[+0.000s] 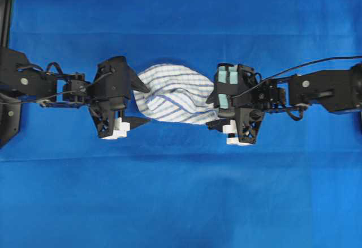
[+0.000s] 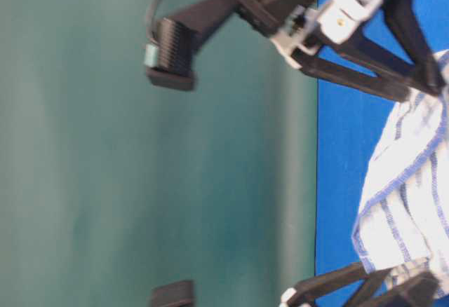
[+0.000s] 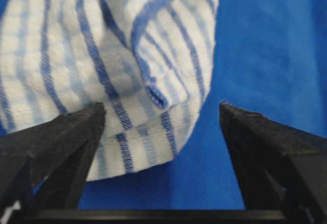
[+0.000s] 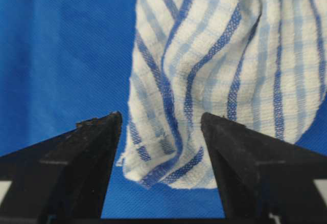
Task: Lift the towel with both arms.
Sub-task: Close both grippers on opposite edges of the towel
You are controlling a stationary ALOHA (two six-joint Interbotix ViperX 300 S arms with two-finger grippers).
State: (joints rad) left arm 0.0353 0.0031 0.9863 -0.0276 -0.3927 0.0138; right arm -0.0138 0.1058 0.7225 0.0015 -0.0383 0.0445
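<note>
Towel (image 1: 172, 98) lies bunched on the counter, unlifted; both my jaws gape wide at its ends, gripping nothing.

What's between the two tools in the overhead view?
Only the towel, bunched on the blue tablecloth, spans the stretch from the left tool to the right tool, both open.

In the overhead view the crumpled towel (image 1: 176, 98) fills the middle of the frame, closed in by the left tool (image 1: 137, 102) at its left edge and the right tool (image 1: 214, 111) at its right edge, both with jaws apart. Above and below this row, the blue bench (image 1: 181, 202) lies bare from side to side.
</note>
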